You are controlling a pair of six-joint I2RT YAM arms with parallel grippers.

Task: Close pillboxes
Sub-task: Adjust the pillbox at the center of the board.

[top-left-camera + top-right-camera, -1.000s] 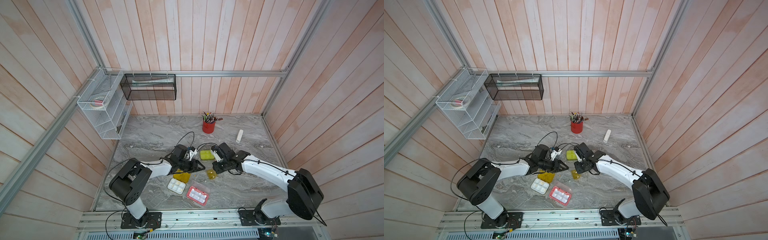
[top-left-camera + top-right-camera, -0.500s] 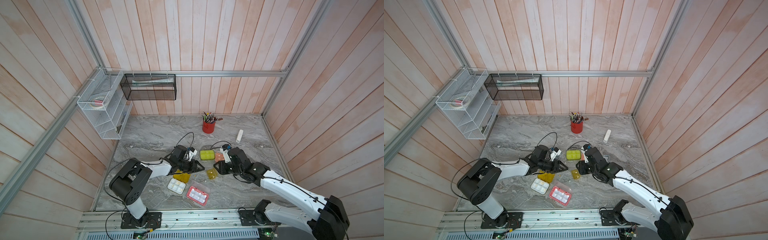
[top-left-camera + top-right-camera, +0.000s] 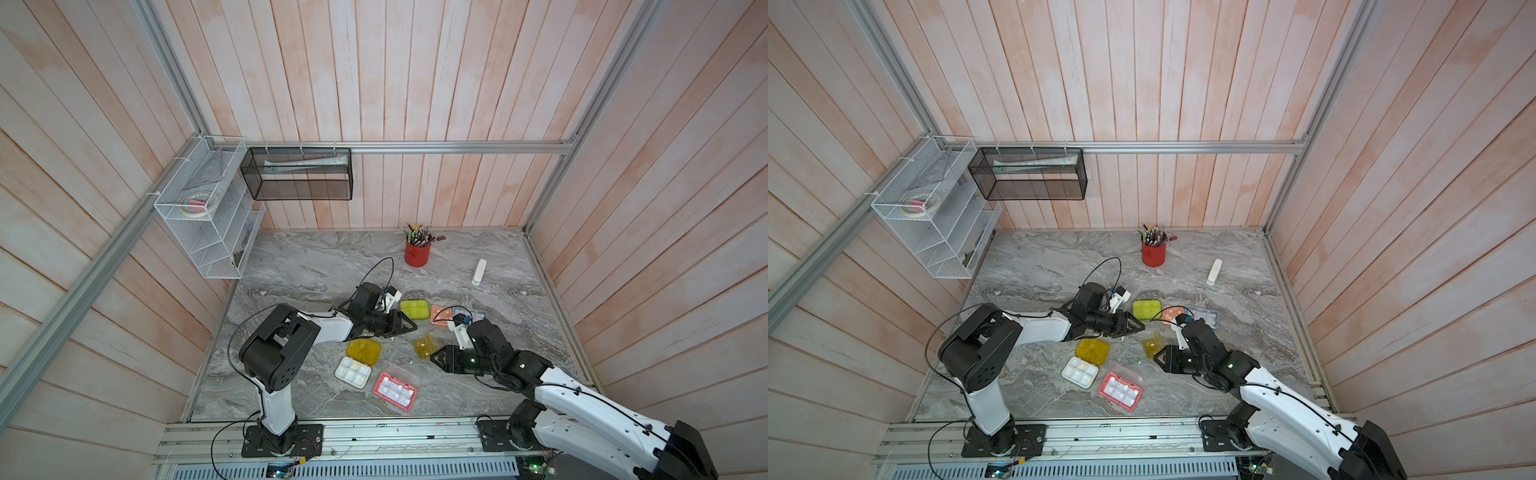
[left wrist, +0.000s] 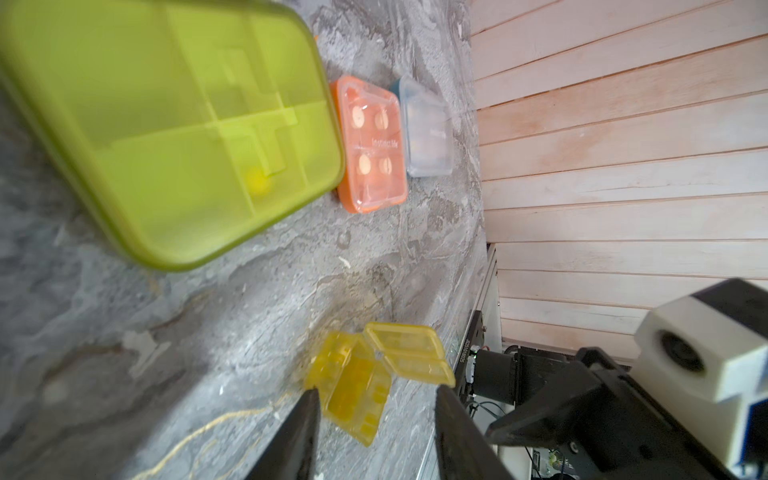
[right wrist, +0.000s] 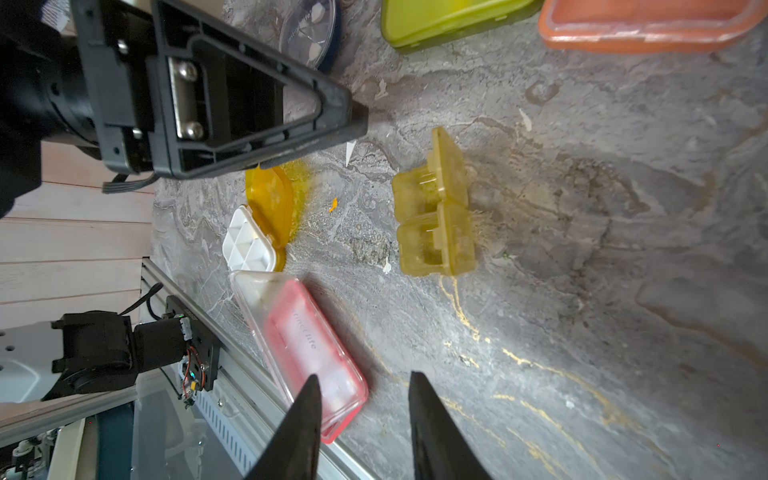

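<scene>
Pillboxes [image 3: 414, 309] on grey marble tabletop [image 3: 316, 266], plank walls [image 3: 415, 83]

Grey marble-pattern tabletop [image 3: 316, 266], a few small crumbs on it. Red cup [image 3: 417, 254] of pencils, upright, near the back wall. White stick [image 3: 478, 272], lying flat, to the right of the cup in both top views, apart from it. White wire shelf [image 3: 208, 241] on the left wall, a tape roll [image 3: 194, 206] in its top tier. Black mesh basket [image 3: 297, 176] on the back wall just beside the shelf, under an aluminium rail [image 3: 457, 146]. Plank walls [image 3: 374, 83], pale wood.
</scene>
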